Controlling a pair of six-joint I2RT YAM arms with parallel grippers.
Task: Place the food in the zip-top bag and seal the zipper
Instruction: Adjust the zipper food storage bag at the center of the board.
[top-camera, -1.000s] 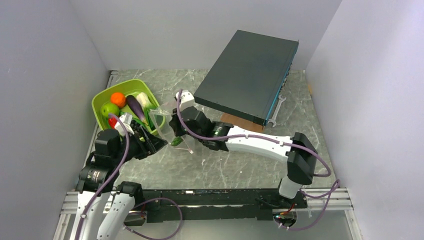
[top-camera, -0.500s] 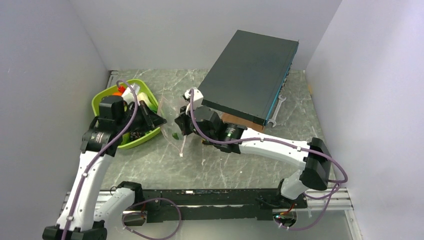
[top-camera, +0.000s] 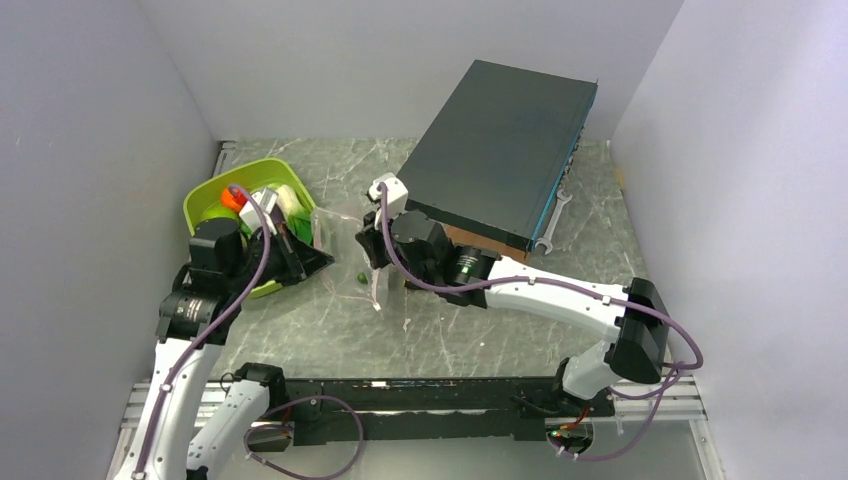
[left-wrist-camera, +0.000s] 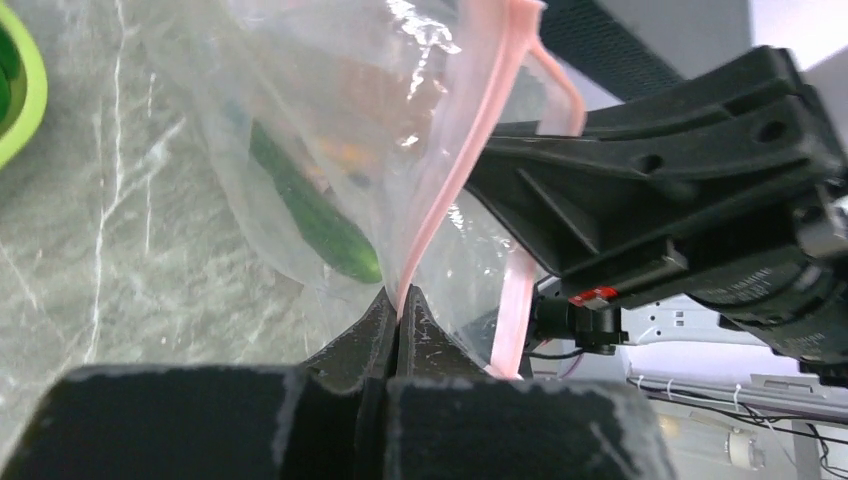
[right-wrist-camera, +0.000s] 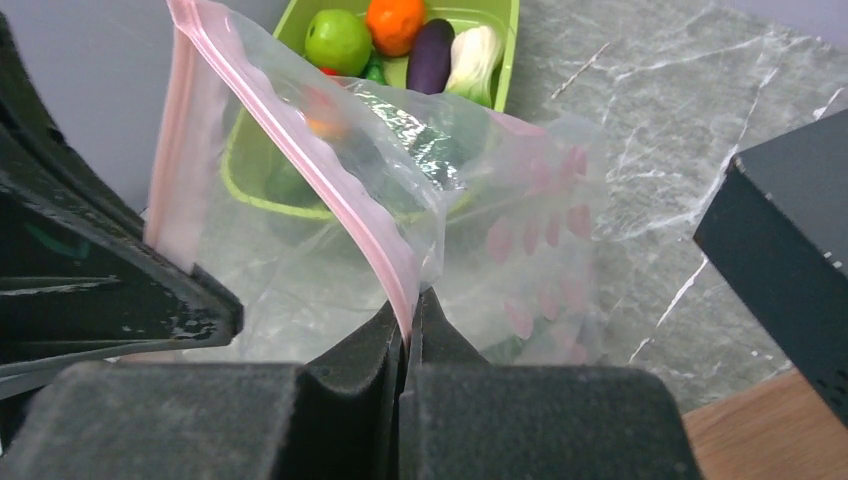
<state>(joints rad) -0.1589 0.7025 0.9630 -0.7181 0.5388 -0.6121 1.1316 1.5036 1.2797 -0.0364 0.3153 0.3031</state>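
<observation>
A grey-green stone table (top-camera: 480, 330) sits between white walls. A big flat dark box (top-camera: 500, 150) rests tilted at the back right. A lime-green plastic tray (right-wrist-camera: 505, 60) is on the left. The floppy clear plastic bag (right-wrist-camera: 500, 220) hangs between the two arms, just beside the tray. The left gripper (left-wrist-camera: 398, 310) is pinched tight on the bag's thin pink strip (left-wrist-camera: 470, 140). The right gripper (right-wrist-camera: 410, 310) pinches the strip too. A long green veggie (left-wrist-camera: 310, 215) lies inside the bag. A green apple (right-wrist-camera: 338, 40), an orange fruit (right-wrist-camera: 395, 22) and a purple eggplant (right-wrist-camera: 432, 58) lie in the tray.
</observation>
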